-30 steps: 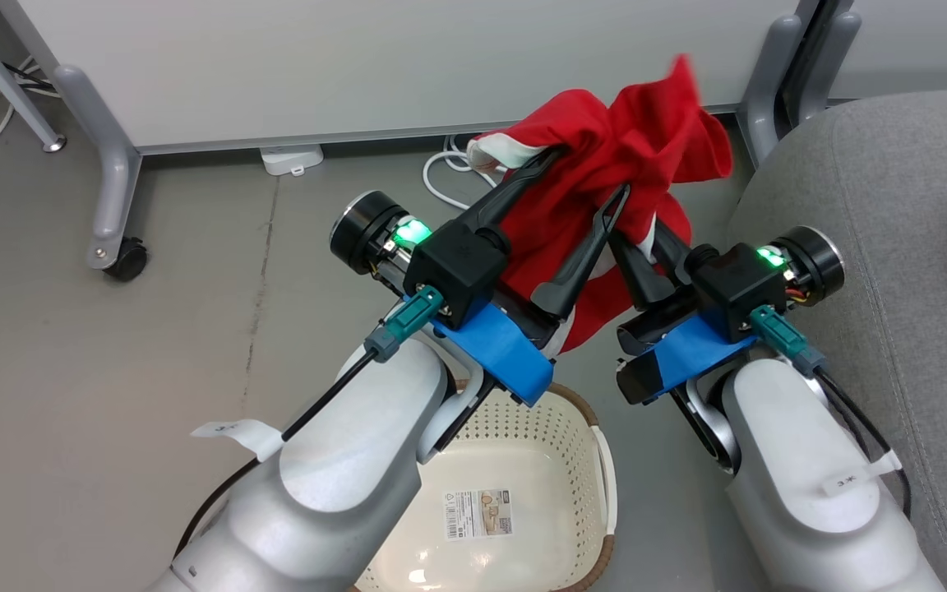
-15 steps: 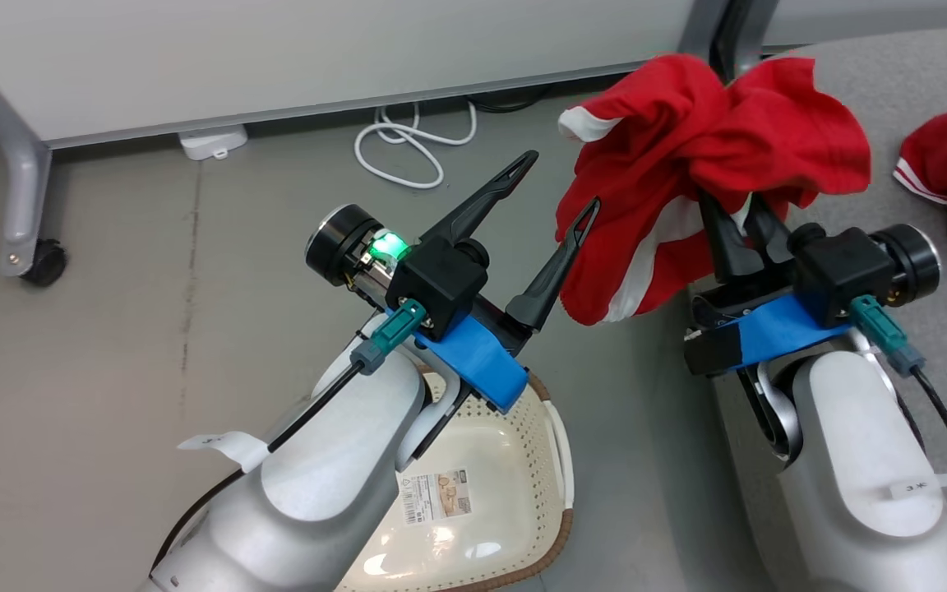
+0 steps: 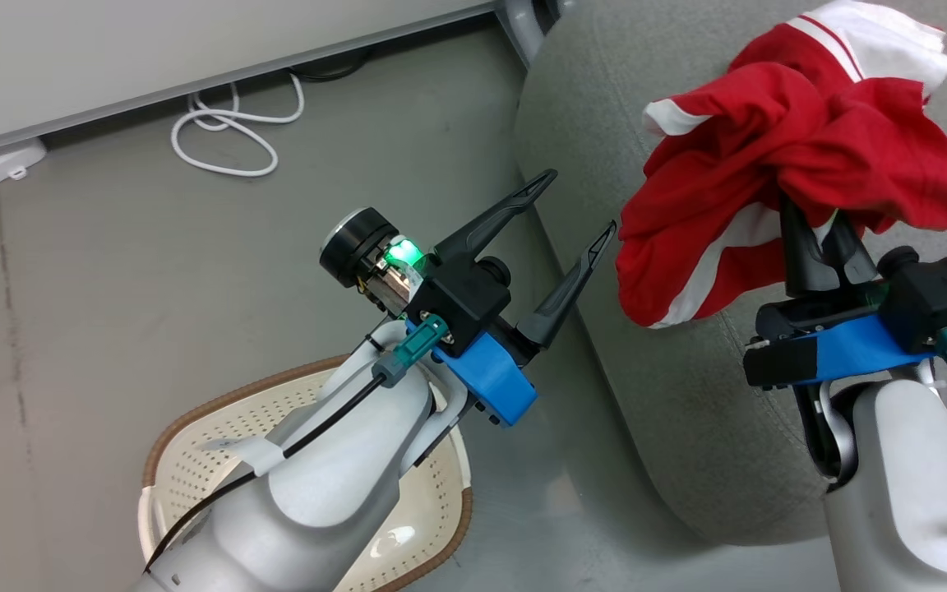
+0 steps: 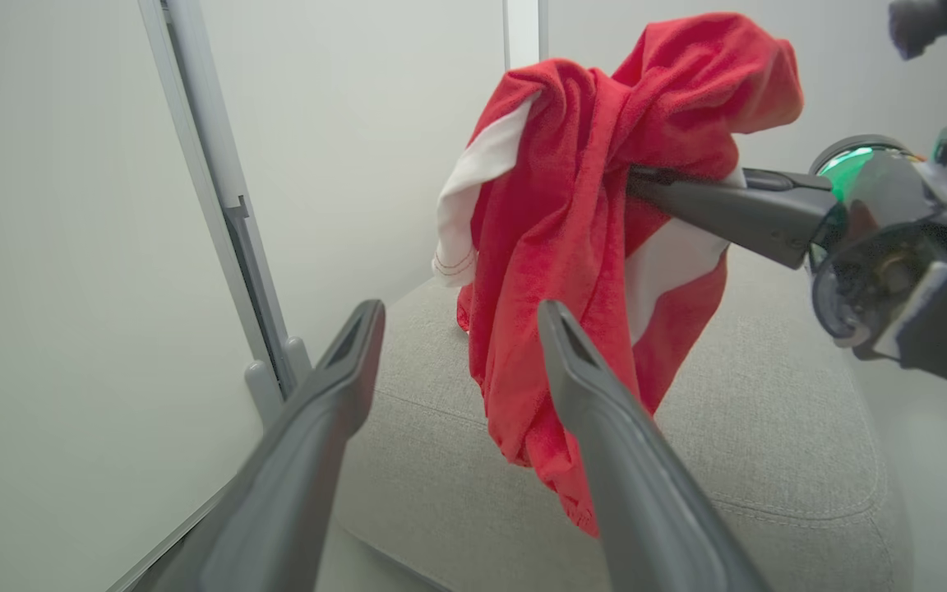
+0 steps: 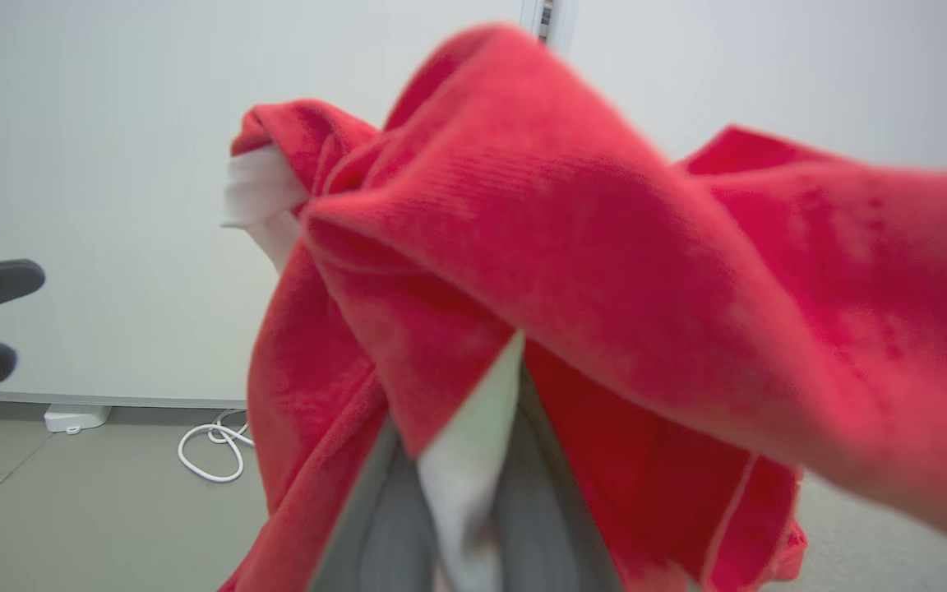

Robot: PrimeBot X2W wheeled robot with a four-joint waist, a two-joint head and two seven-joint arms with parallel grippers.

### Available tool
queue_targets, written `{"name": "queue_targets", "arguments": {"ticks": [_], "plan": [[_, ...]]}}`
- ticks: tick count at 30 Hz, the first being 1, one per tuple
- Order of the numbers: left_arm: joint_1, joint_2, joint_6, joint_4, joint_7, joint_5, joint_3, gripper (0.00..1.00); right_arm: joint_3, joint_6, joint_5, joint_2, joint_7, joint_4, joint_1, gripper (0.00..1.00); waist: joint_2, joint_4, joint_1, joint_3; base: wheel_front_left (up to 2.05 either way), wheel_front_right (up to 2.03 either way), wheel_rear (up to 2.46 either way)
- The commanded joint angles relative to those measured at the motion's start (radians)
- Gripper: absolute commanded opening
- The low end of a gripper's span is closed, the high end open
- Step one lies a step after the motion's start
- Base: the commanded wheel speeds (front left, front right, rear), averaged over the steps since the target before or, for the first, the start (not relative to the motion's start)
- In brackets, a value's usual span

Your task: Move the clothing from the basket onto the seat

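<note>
Head view: our right gripper (image 3: pixel 815 238) is clamped on the red clothing (image 3: pixel 802 156), holding it over the seat's (image 3: pixel 687 370) edge nearest the basket (image 3: pixel 194 427). Our left gripper (image 3: pixel 580 201) gapes wide, empty.

Left wrist view: the cloth dangles just above the seat.

Right wrist view: fabric drapes over the closed jaws.

We judge this the carrying step. Next we reach further in over the seat, lower the clothing and let go.

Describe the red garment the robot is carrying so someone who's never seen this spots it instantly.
Find the big light-grey sofa at the head view's right. Over its rounded edge the right gripper is shut on a bunched red garment with white panels. Unlike anything nearby, it hangs in mid-air, beside the open left gripper.
</note>
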Motion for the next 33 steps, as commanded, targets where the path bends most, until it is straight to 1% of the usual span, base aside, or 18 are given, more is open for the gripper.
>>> {"name": "queue_targets", "arguments": {"ticks": [1, 4, 9, 17, 22, 26, 30, 33], "plan": [[-0.012, 0.006, -0.004, 0.002, 0.002, 0.002, -0.006, 1.0, -0.012, 0.0, 0.006, 0.001, -0.001, -0.012, 0.017, 0.0, 0.0, -0.043, 0.0, 0.025, 0.0, 0.0, 0.0], [-0.02, 0.004, -0.006, 0.003, 0.006, 0.004, -0.022, 1.0, -0.038, 0.0, 0.011, 0.001, -0.001, -0.029, 0.042, 0.0, 0.0, -0.069, 0.0, 0.034, 0.0, 0.0, 0.0], [-0.026, -0.001, -0.01, 0.01, 0.004, 0.0, -0.044, 1.0, -0.065, 0.0, 0.021, 0.001, -0.001, -0.054, 0.086, 0.0, 0.0, -0.094, 0.0, 0.039, 0.0, 0.0, 0.0], [-0.032, 0.002, -0.009, 0.016, 0.001, -0.006, -0.053, 1.0, -0.072, 0.0, 0.045, 0.001, -0.001, -0.076, 0.1, 0.0, 0.0, -0.101, 0.0, 0.04, 0.0, 0.0, 0.0], [-0.036, 0.017, 0.0, 0.016, 0.003, -0.008, -0.047, 1.0, -0.073, 0.0, 0.049, 0.001, -0.001, -0.105, 0.024, 0.0, 0.0, -0.106, 0.0, 0.061, 0.0, 0.0, 0.0], [-0.051, 0.03, 0.005, 0.009, 0.011, -0.006, -0.044, 1.0, -0.099, 0.0, 0.038, 0.001, -0.001, -0.129, -0.086, 0.0, 0.0, -0.109, 0.0, 0.1, 0.0, 0.0, 0.0], [-0.066, 0.044, 0.007, -0.002, 0.023, -0.001, -0.043, 1.0, -0.146, 0.0, 0.031, -0.028, -0.001, -0.143, -0.217, 0.0, 0.0, -0.103, 0.0, 0.159, 0.0, 0.0, 0.0], [-0.082, 0.052, 0.007, -0.009, 0.031, 0.002, -0.045, 1.0, -0.192, 0.0, 0.036, -0.067, -0.001, -0.145, -0.312, 0.0, 0.0, -0.092, 0.0, 0.208, 0.0, 0.0, 0.0]]}}
